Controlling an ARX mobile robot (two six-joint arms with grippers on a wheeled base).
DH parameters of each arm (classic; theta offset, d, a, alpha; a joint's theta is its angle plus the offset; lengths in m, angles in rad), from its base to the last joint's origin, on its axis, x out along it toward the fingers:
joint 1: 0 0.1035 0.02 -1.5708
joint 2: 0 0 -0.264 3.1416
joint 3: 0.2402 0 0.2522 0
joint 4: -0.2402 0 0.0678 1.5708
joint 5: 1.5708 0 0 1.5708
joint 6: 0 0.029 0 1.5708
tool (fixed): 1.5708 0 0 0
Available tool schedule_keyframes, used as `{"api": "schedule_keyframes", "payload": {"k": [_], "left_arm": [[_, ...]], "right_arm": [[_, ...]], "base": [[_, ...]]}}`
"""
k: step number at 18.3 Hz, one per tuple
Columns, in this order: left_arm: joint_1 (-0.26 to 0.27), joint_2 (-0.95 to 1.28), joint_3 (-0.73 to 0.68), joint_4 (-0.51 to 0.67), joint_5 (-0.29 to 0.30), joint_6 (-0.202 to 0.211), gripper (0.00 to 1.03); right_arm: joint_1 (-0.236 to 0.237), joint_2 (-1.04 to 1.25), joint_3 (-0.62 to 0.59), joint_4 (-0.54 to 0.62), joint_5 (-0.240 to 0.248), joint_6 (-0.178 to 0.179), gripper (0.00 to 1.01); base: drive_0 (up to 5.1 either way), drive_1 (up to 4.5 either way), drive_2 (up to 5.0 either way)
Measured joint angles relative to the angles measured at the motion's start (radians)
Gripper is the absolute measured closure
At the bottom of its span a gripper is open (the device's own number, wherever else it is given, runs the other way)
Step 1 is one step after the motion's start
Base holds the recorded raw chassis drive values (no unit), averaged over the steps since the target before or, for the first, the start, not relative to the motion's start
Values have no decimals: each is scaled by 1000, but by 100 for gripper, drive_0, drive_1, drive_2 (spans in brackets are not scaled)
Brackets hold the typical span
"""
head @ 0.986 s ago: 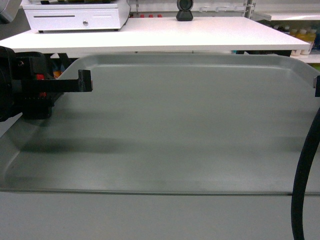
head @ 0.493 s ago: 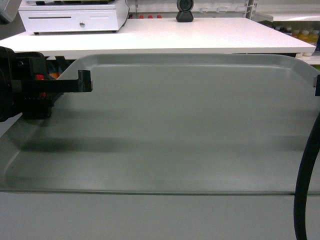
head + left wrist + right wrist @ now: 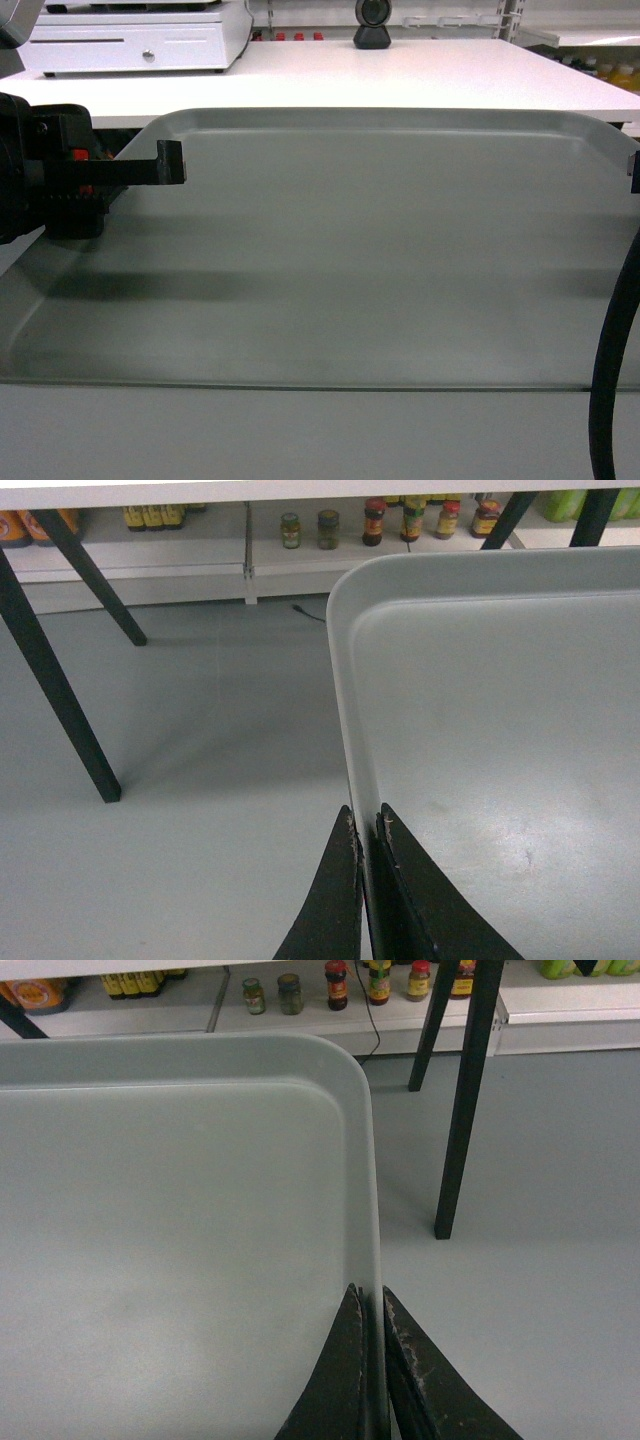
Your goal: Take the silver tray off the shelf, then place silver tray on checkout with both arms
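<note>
The silver tray [image 3: 360, 250] hangs level in the air and fills most of the head view. My left gripper [image 3: 165, 168] is shut on the tray's left rim; the left wrist view shows its fingers [image 3: 366, 820] pinching the rim of the tray [image 3: 500, 710]. On the opposite side my right gripper [image 3: 368, 1298] is shut on the right rim of the tray [image 3: 180, 1210]; only a sliver of it [image 3: 633, 170] shows in the head view. The checkout [image 3: 450, 70], a broad white counter with a black scanner [image 3: 372, 22], lies just beyond the tray's far rim. The shelf is out of view.
A white cash drawer [image 3: 140, 42] sits on the counter's left end. Black table legs [image 3: 462, 1100] [image 3: 55, 690] stand on grey floor under the counter. Low racks with jars [image 3: 330, 528] line the back. A black cable [image 3: 612, 370] hangs at right.
The counter, cash drawer and scanner have grown and spread in the head view, so the counter is nearer. The tray and both grippers keep the same place in the frame.
</note>
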Motion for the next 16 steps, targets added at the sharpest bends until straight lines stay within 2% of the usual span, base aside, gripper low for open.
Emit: {"api": "schedule_keyframes", "payload": {"k": [16], "left_arm": [[-1, 0, 0, 2, -1, 0, 100]], "right_arm": [[0, 0, 0, -1, 0, 0, 98]], "base": [[-2, 417, -422]]}}
